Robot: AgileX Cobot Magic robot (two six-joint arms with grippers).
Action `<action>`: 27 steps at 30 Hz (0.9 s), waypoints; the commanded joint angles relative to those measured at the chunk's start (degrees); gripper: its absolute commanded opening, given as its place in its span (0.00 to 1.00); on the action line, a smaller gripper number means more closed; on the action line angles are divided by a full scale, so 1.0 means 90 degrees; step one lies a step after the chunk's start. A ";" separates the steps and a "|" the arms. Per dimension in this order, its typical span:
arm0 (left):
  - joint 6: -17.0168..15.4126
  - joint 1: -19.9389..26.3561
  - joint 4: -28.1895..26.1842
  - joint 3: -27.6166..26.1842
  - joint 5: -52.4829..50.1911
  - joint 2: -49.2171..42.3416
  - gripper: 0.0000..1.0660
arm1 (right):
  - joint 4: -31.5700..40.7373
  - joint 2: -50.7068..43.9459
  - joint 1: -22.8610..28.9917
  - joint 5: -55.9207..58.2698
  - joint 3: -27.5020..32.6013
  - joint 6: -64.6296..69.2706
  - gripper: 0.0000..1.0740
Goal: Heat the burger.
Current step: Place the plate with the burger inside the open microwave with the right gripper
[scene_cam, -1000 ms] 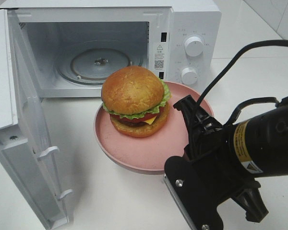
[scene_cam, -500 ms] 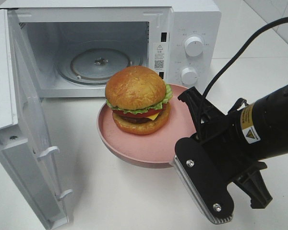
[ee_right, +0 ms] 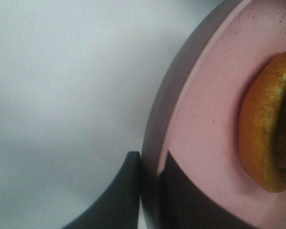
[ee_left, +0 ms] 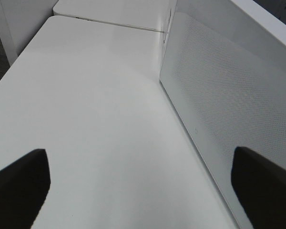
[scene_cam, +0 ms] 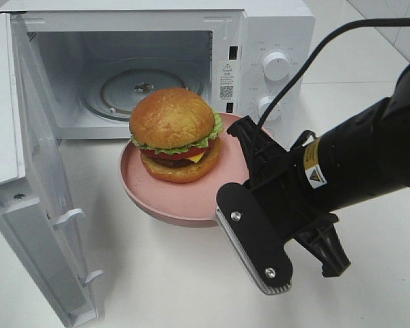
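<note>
The burger [scene_cam: 172, 133] sits on a round pink plate [scene_cam: 167, 199] held just above the table, in front of the microwave's open cavity [scene_cam: 133, 75]. My right gripper [scene_cam: 242, 152] is shut on the plate's right rim. The right wrist view shows the rim pinched in that gripper [ee_right: 150, 167], one finger [ee_right: 121, 195] under the plate [ee_right: 205, 119] and one above it. The burger's lower bun [ee_right: 262, 129] shows at that view's edge. My left gripper [ee_left: 143, 186] is open over bare table beside the microwave door [ee_left: 219, 95]; it does not show in the high view.
The white microwave [scene_cam: 273, 41] stands at the back with its glass turntable [scene_cam: 140, 89] bare. Its door [scene_cam: 27, 171] swings out wide to the front left. Two knobs [scene_cam: 276, 65] are on its right panel. The right arm's black body [scene_cam: 342, 171] fills the right side.
The right arm has carried the plate and burger to the left and slightly toward the microwave opening. The grip on the rim is unchanged.
</note>
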 commanded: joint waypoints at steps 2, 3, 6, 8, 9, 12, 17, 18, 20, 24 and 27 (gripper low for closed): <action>0.0000 0.0019 -0.0019 0.0013 -0.0064 -0.0134 0.92 | -0.0051 0.0210 -0.0045 -0.0490 -0.0395 0.0019 0.00; 0.0000 0.0019 -0.0019 0.0013 -0.0064 -0.0134 0.92 | -0.0051 0.0369 -0.0045 -0.0490 -0.0554 0.0025 0.00; 0.0000 0.0019 -0.0019 0.0013 -0.0064 -0.0134 0.92 | -0.0051 0.0516 -0.0045 -0.0509 -0.0700 0.0025 0.00; 0.0000 0.0019 -0.0019 0.0013 -0.0064 -0.0134 0.92 | -0.0051 0.0598 -0.0045 -0.0522 -0.0777 0.0045 0.00; 0.0000 0.0019 -0.0019 0.0013 -0.0064 -0.0134 0.92 | -0.0045 0.0738 -0.0045 -0.0522 -0.0936 0.0076 0.00; 0.0000 0.0019 -0.0019 0.0013 -0.0064 -0.0134 0.92 | -0.0045 0.0968 -0.0045 -0.0535 -0.1159 0.0178 0.00; 0.0000 0.0019 -0.0019 0.0013 -0.0064 -0.0134 0.92 | -0.0045 0.1254 -0.0045 -0.0535 -0.1496 0.0191 0.00; 0.0000 0.0019 -0.0019 0.0013 -0.0064 -0.0134 0.92 | -0.0045 0.1254 -0.0045 -0.0535 -0.1496 0.0191 0.00; 0.0000 0.0019 -0.0019 0.0013 -0.0064 -0.0134 0.92 | -0.0051 0.1445 -0.0045 -0.0535 -0.1732 0.0191 0.00; 0.0000 0.0019 -0.0019 0.0013 -0.0064 -0.0134 0.92 | -0.0051 0.1585 -0.0045 -0.0535 -0.1884 0.0191 0.00; 0.0000 0.0019 -0.0019 0.0013 -0.0064 -0.0134 0.92 | -0.0051 0.1732 -0.0045 -0.0541 -0.2069 0.0191 0.00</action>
